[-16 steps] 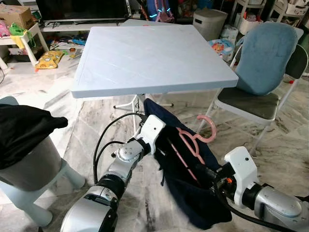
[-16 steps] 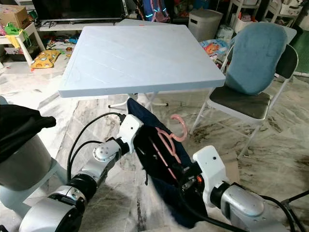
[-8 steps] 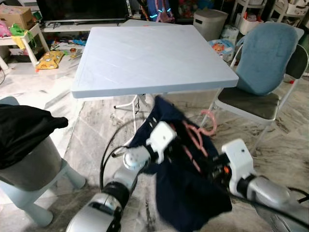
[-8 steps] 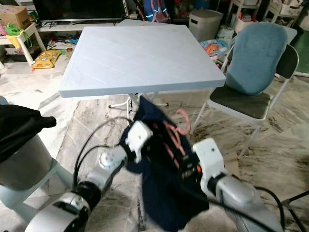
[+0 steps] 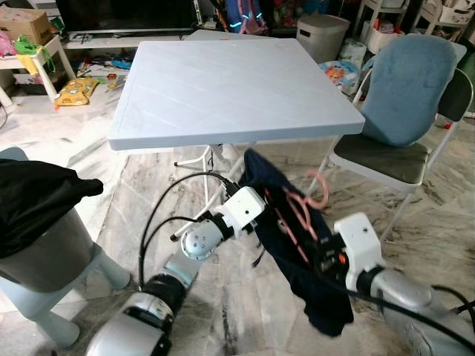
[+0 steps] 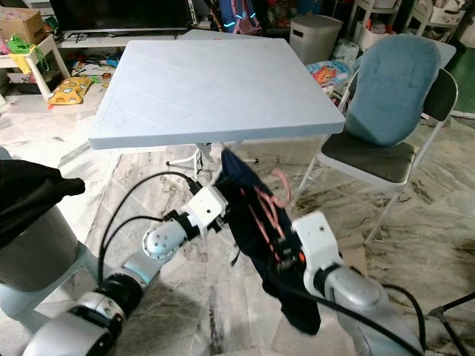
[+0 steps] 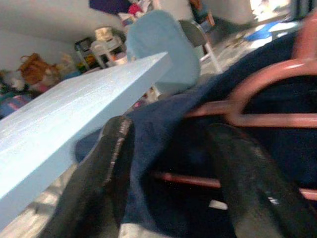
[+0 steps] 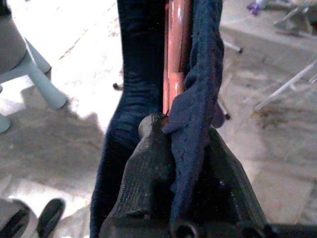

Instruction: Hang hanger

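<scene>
Left eye view: both grippers are carrying a pink hanger (image 5: 300, 215) w/ a navy garment (image 5: 312, 274) draped on it, low in front of the light-blue table (image 5: 230, 81). Vs a sec ago the bundle is sitting higher and further fwd, its top corner now just beside the table's near edge, hook pointing toward the grey folding chair (image 5: 404, 111); so I'd judge the carry toward a hanging spot is underway, nothing hung yet. Left gripper (image 7: 173, 163) is pinching the cloth's upper edge, fingers closed onto the fabric w/ the hanger bars just behind. Right gripper (image 8: 183, 148) is clamping the hanger's lower bar through the folded cloth. Room: table edge is crowding the top of the garment, chair legs are near on the robot's right, marble floor (image 5: 148, 193) is opening up on the left. Black cloth on a grey stool (image 5: 44, 245) is sitting well apart.
</scene>
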### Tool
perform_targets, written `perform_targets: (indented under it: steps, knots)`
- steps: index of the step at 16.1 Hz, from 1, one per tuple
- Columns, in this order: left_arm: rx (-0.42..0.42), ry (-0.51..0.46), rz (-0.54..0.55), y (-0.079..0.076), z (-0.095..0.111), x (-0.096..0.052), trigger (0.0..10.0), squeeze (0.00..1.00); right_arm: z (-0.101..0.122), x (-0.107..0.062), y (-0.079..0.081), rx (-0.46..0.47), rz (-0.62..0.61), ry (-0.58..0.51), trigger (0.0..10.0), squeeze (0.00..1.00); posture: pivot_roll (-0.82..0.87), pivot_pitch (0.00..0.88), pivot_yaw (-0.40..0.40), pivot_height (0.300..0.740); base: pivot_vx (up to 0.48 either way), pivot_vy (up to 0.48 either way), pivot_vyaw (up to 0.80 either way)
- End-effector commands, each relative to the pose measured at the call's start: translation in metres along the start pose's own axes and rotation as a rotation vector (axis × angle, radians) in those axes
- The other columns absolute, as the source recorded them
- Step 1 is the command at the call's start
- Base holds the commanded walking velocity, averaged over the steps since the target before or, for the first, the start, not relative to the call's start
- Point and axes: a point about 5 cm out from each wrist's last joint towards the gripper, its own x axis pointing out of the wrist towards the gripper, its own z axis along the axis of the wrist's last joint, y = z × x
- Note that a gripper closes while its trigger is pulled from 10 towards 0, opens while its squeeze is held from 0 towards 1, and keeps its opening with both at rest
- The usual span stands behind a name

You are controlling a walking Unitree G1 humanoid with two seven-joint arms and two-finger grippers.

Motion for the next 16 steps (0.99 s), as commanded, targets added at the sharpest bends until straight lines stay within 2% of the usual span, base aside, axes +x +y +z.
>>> perform_targets:
  steps: [1, 5, 7, 11, 13, 14, 15, 16]
  knots:
    - [0.041, 0.02, -0.028, -0.002, -0.002, 0.001, 10.0, 1.0, 0.008, -0.007, 0.0, -0.023, 0.01, -0.043, 0.0, 0.0, -0.07, 0.0, -0.012, 0.74, 0.0, 0.0, 0.0]
    - [0.08, 0.06, 0.002, -0.001, -0.007, 0.001, 10.0, 1.0, 0.0, -0.016, 0.0, -0.019, 0.019, -0.029, 0.0, 0.0, -0.08, 0.0, -0.004, 0.74, 0.0, 0.0, 0.0]
    - [0.1, 0.09, 0.014, -0.001, -0.011, 0.0, 10.0, 1.0, 0.003, -0.023, 0.005, -0.029, 0.064, -0.044, 0.0, 0.0, -0.07, 0.0, -0.004, 0.74, 0.0, 0.0, 0.0]
    - [0.092, 0.138, 0.023, -0.002, -0.017, -0.001, 10.0, 1.0, 0.002, -0.044, 0.006, -0.047, 0.106, -0.052, 0.0, 0.0, -0.08, 0.0, -0.004, 0.74, 0.0, 0.0, 0.0]
    - [0.116, 0.155, 0.037, 0.001, -0.019, -0.002, 10.0, 1.0, 0.0, -0.059, 0.004, -0.061, 0.132, -0.041, 0.0, 0.0, -0.08, 0.0, -0.003, 0.74, 0.0, 0.0, 0.0]
    - [0.124, 0.158, 0.044, 0.003, -0.019, -0.002, 5.1, 1.0, -0.002, -0.065, 0.002, -0.064, 0.129, -0.03, 0.0, 0.0, -0.08, 0.0, -0.003, 0.74, 0.0, 0.0, 0.0]
    - [0.093, 0.147, 0.022, 0.004, -0.019, -0.003, 1.4, 1.0, -0.007, -0.069, -0.003, -0.066, 0.1, -0.003, 0.0, 0.0, -0.08, 0.0, 0.0, 0.74, 0.0, 0.0, 0.0]
    - [0.06, 0.138, 0.001, 0.004, -0.018, -0.003, 0.0, 1.0, -0.011, -0.072, -0.006, -0.069, 0.085, 0.016, 0.0, 0.0, -0.08, 0.0, 0.0, 0.74, 0.0, 0.0, 0.0]
